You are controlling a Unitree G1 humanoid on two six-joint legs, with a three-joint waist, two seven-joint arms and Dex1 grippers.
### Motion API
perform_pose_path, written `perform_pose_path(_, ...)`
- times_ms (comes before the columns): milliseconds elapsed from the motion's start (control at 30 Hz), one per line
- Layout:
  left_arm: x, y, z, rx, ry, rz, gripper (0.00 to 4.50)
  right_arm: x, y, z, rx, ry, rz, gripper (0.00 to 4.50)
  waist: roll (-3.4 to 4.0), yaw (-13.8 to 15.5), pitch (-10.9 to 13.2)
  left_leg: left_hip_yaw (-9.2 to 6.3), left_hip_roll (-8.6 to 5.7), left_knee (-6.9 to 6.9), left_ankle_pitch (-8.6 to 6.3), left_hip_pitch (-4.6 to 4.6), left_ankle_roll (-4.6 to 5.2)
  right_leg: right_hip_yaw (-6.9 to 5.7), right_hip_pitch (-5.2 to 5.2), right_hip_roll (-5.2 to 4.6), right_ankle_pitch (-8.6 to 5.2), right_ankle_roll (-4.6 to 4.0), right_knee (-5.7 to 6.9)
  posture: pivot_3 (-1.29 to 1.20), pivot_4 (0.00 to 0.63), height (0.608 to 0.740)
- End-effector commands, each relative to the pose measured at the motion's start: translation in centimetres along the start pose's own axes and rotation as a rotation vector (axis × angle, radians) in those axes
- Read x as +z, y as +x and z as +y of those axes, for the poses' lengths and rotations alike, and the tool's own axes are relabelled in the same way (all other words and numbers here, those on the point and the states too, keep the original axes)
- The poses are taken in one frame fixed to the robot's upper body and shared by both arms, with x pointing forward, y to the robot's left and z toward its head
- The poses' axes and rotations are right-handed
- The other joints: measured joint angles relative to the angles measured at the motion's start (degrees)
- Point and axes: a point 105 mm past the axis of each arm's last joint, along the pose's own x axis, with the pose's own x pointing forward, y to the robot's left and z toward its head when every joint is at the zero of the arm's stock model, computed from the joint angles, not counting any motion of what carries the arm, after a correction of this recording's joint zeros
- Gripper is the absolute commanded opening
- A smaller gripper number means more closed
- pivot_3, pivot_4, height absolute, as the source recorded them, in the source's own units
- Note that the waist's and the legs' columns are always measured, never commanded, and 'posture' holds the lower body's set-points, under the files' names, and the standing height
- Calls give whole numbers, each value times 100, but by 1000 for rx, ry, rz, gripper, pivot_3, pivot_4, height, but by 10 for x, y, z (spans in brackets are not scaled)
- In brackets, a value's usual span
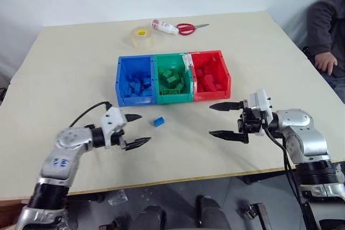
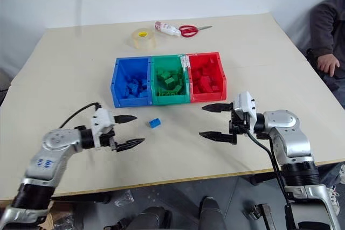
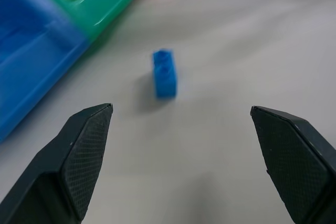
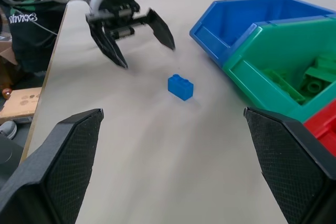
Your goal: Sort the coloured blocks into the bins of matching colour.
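One small blue block lies loose on the table, just in front of the seam between the blue bin and the green bin. The red bin closes the row on the right. Each bin holds several blocks of its own colour. My left gripper is open, low over the table a short way left of the blue block, which sits between and beyond its fingers. My right gripper hangs open to the right of the block, pointing left, with nothing in it.
A clear tape roll, a glue bottle and red-handled scissors lie behind the bins. A seated person's hand rests past the table's right edge. Bare tabletop spreads around the bins.
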Motion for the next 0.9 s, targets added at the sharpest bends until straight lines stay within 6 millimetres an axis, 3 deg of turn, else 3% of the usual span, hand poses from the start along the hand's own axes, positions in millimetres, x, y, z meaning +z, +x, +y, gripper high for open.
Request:
perform_pose_path(33, 2, 17, 2, -5, 39, -22, 4481, 11, -4, 3, -19, -47, -12, 4500, 0, -8, 0, 0, 0, 0, 0, 0, 0, 0, -1, 1, 0, 0, 0, 0, 150, 740)
perform_pose_path(167, -3, 34, 4, -24, 34, -9, 4481, 10, -7, 6, -39, -45, -6, 4500, -1, -2, -1, 1, -1, 2, 0, 1, 0, -1, 0, -1, 0, 0, 2, 0, 150, 740)
perform_pose_path(267, -6, 39, 5, -28, 32, 5, 3896, 10, -9, 7, -52, -46, -2, 4500, -1, -5, -1, 1, -2, 3, 0, 0, 0, 0, -1, -1, 0, 1, 3, 0, 150, 740)
perform_pose_path(467, 1, 36, 9, -26, 48, -14, 2128, 9, -12, 9, -73, -46, 6, 4500, -1, -2, -1, 1, -2, 5, 0, 0, 0, 1, -1, -1, 0, 1, 5, 0, 150, 740)
perform_pose_path(633, 21, 32, 17, 14, 82, -85, 487, 9, -13, 10, -79, -47, 6, 4500, -1, -2, -1, 1, -2, 6, 0, 0, 0, 1, -1, -1, 0, 1, 5, 0, 150, 740)
perform_pose_path(900, 73, 4, 56, 263, 57, -251, 483, 9, -14, 8, -85, -47, 1, 4500, -1, -3, -1, 0, -2, 10, 0, -1, 0, 1, -1, -1, 0, 1, 8, 0, 150, 740)
